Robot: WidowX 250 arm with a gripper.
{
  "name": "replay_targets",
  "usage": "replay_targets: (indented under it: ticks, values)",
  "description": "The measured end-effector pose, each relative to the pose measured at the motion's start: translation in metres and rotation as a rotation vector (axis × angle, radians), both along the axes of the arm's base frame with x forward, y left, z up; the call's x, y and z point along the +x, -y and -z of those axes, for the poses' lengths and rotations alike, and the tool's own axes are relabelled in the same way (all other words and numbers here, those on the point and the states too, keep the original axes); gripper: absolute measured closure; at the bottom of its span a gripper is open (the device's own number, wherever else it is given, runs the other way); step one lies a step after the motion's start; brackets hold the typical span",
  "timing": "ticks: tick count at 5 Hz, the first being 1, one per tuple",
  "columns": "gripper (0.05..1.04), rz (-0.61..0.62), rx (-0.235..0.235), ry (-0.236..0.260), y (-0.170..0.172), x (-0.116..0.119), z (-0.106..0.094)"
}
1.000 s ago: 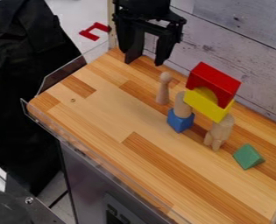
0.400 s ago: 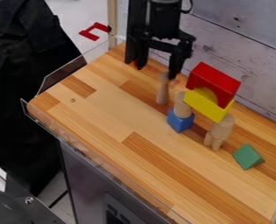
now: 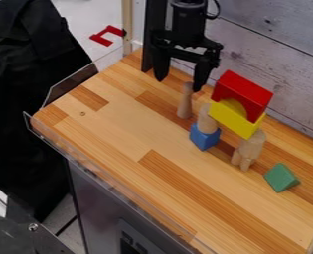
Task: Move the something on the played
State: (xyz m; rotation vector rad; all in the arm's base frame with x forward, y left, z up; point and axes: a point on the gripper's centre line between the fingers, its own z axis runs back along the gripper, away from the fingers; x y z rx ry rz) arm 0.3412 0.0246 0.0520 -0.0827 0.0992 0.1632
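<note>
The wooden peg (image 3: 185,103) stands upright on the wooden tabletop (image 3: 118,130), toward the back, close to the white plank wall (image 3: 278,64). It is slim, with a rounded top. The black gripper (image 3: 179,85) hangs down from the top edge over the back of the tabletop, its two fingers apart. One finger is to the left of the peg in the view and the other comes down just beside its top; whether that finger touches the peg I cannot tell.

In front of the peg and to its right, a blue block (image 3: 204,138) carries an upright wooden cylinder (image 3: 207,119). Farther right is a wooden piece (image 3: 250,148) with leg-like parts at its foot. A yellow block (image 3: 233,119) spans the two, one end at the cylinder and the other at the wooden piece. A red arch (image 3: 244,93) sits on top of the yellow block. Near the wooden piece, apart from the stack, a green triangular block (image 3: 281,177) lies on the tabletop.

A clear panel (image 3: 71,85) borders the tabletop's left side, and a red bracket-shaped piece (image 3: 100,38) shows beyond it.
</note>
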Motion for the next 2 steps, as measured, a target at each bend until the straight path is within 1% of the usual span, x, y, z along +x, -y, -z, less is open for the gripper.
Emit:
replay_targets:
  ticks: [2]
  values:
    - [0.085, -0.007, -0.003, -0.027, 0.0014, 0.0036, 0.0124]
